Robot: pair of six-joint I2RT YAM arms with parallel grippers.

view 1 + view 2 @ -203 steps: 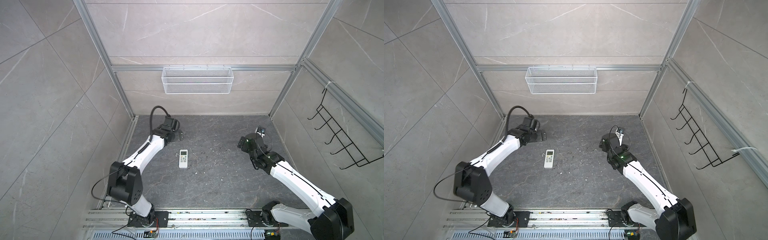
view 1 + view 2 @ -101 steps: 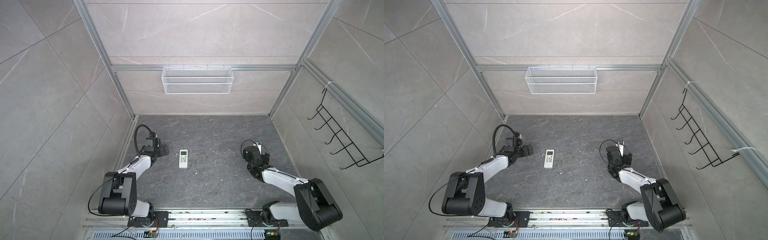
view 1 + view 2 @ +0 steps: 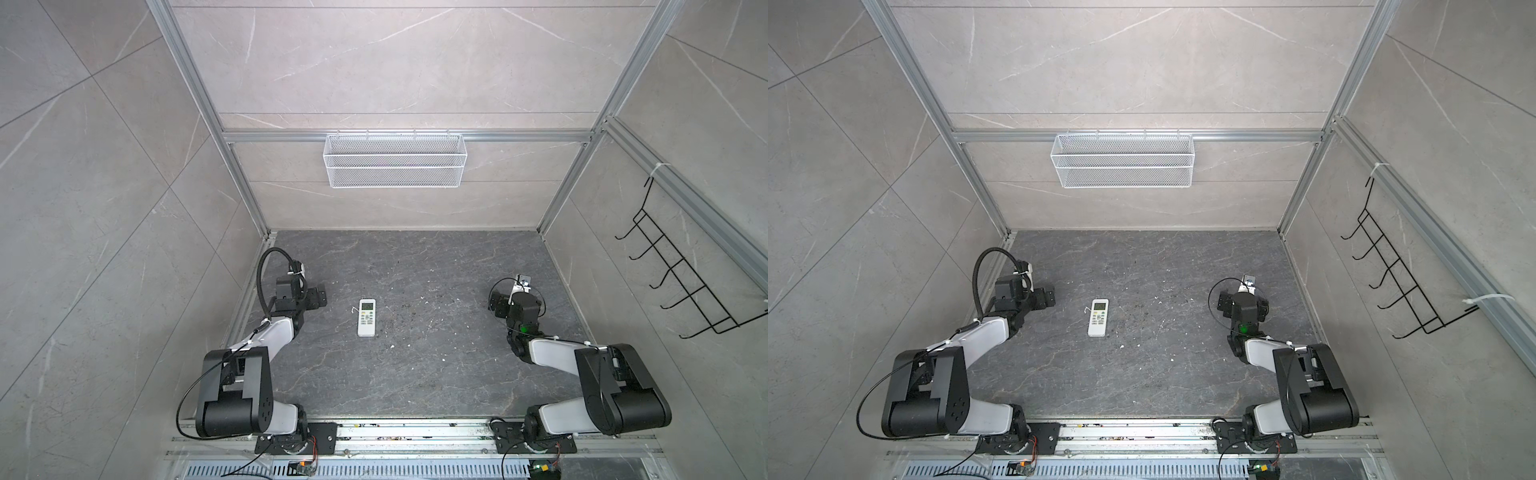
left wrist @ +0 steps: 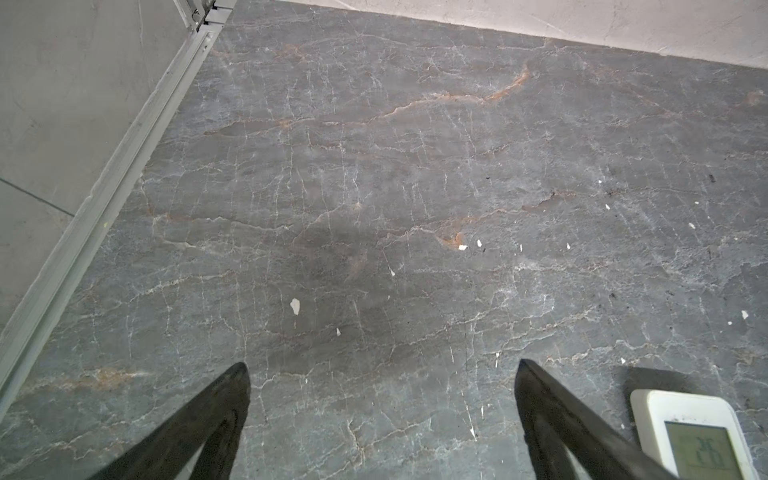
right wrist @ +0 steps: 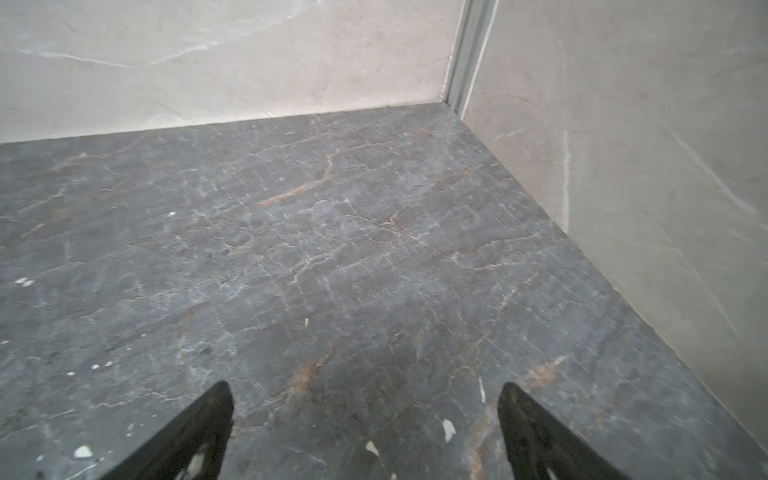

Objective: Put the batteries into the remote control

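**We are inside a robotics lab test cell**

We see a boxed-in booth. Grey marble-look tile panels stand on three sides, held in bare aluminium profile, over a dark veined stone slab. A metal mounting rail runs along the front edge. The left arm and the right arm, both white and black, are bolted to it, with loose cables and a small circuit board by their bases.

The furnishings read to us as props. A white wire basket hangs from the crossbar, a black hook rack is tied to a side rail, and one remote control lies on the slab. White chips litter the slab.
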